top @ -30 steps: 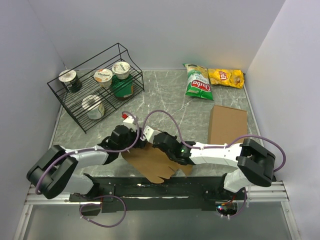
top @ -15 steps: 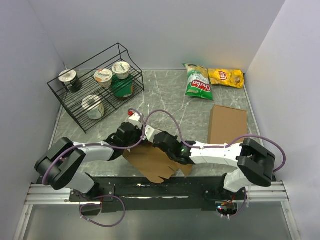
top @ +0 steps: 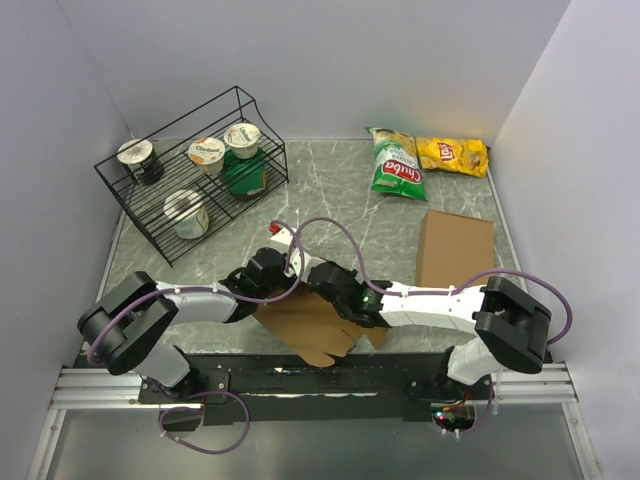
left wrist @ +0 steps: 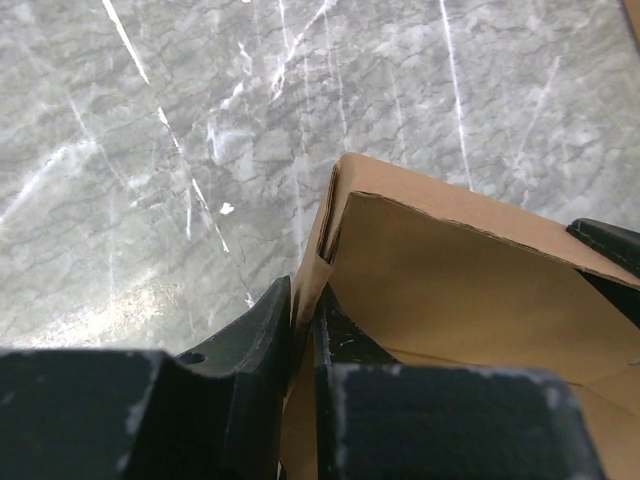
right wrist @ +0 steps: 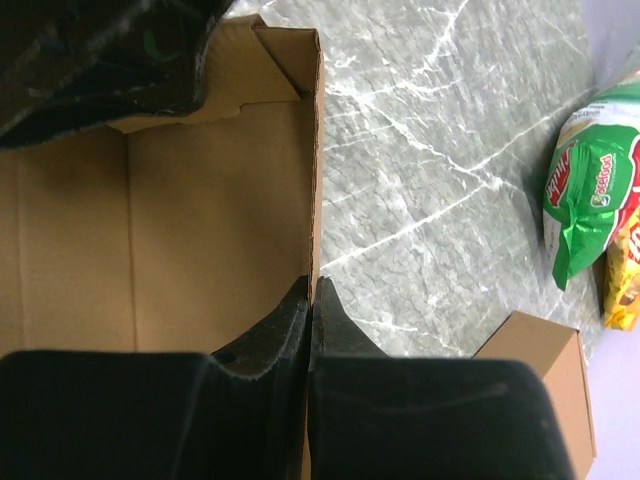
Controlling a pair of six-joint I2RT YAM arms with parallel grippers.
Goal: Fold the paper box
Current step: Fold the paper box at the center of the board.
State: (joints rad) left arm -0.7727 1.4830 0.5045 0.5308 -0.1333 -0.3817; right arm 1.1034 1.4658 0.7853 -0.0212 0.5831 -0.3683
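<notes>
- The paper box [top: 312, 325] lies at the near edge of the grey marbled counter [top: 330, 195], between the two arms. In the overhead view its near corner reaches the black base rail [top: 300, 378].
- It is partly formed: the broad brown panel lies flat, and the wrist views show thin walls standing up along its sides.
- The left jaws are clenched on an upright wall of the box, close to a folded corner. The card's edge is pinched between the two black fingers [left wrist: 250, 335].
- The right jaws are clenched on another upright wall, with the card held edge-on between the fingers [right wrist: 265, 340] and the box's inside face to the left in that view.
- Both wrists sit close together over the far side of the box.
- Well apart, on the right, lies a plain cardboard slab [top: 455, 248]. Beyond it are a green chip bag [top: 395, 165] and a yellow chip bag [top: 452, 155].
- At the far left a black wire rack [top: 150, 215] holds lidded cups [top: 207, 150].
</notes>
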